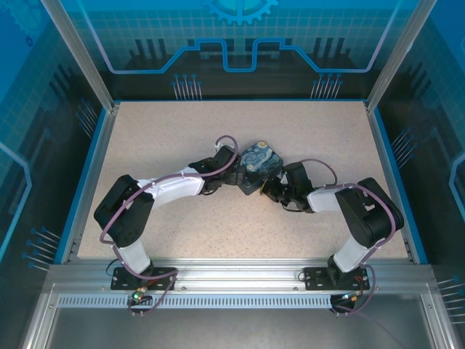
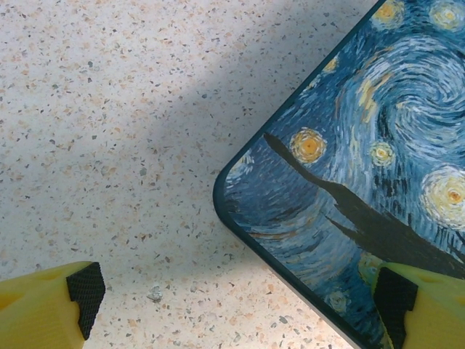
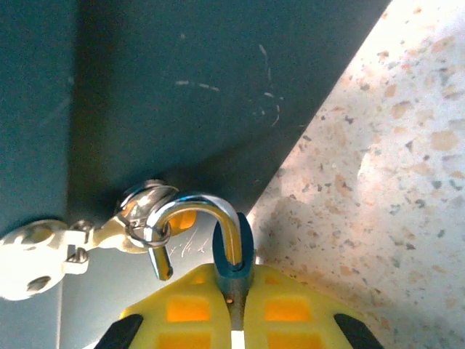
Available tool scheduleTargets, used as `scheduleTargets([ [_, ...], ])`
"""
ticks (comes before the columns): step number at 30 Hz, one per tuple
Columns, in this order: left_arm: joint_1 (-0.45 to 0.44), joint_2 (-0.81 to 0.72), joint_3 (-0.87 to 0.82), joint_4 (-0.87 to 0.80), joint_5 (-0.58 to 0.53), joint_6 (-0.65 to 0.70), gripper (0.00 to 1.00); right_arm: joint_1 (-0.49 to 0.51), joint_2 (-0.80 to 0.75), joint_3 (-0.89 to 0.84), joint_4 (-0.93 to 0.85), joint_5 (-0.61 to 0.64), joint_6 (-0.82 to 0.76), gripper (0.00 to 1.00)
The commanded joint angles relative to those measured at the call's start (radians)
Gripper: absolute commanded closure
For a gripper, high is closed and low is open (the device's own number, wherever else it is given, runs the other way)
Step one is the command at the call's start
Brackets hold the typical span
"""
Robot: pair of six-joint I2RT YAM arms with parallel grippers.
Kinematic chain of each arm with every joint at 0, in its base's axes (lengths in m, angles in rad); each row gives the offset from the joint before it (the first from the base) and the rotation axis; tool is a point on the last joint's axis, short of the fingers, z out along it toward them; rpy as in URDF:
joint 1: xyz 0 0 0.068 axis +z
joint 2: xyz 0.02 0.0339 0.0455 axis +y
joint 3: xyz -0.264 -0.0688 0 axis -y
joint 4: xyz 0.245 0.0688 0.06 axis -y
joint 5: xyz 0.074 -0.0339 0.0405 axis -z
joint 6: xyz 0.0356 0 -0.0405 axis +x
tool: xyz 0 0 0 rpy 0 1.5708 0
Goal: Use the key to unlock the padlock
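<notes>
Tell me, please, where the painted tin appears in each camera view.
Top view: painted tin at the centre of the table.
Left wrist: its starry lid, right half.
Right wrist: its dark side wall, upper left, behind the padlock.
Shared landmark: the speckled table surface.

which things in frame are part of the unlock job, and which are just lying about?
Job:
- padlock, pinched in the shut right gripper, its shackle through the latch ring
- painted tin that the padlock hangs on
- left gripper, open over the tin's corner

Lying about:
- small pale speck on the table
</notes>
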Motion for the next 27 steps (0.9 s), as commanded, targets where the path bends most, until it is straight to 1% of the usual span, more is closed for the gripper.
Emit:
scheduleTargets([
  [1, -0.007, 0.049, -0.047, -0.111, 0.043, 0.036, 0.04, -0.04, -0.003, -0.016, 0.006, 0.011, 0.003, 1.0],
  [8, -0.007, 0.054, -0.044, -0.114, 0.051, 0.038, 0.05, -0.085, -0.029, -0.005, -0.046, -0.012, -0.055, 1.0],
  [17, -0.008, 0.055, -0.039, -0.119, 0.053, 0.039, 0.05, -0.148, -0.008, 0.003, -0.075, -0.085, -0.14, 1.0],
  [23, -0.008, 0.058, -0.04, -0.117, 0.055, 0.04, 0.05, -0.178, 0.017, -0.012, -0.018, -0.145, -0.135, 1.0],
  [27, -0.008, 0.059, -0.039, -0.117, 0.057, 0.04, 0.05, -0.18, 0.055, -0.021, 0.059, -0.196, -0.092, 1.0],
])
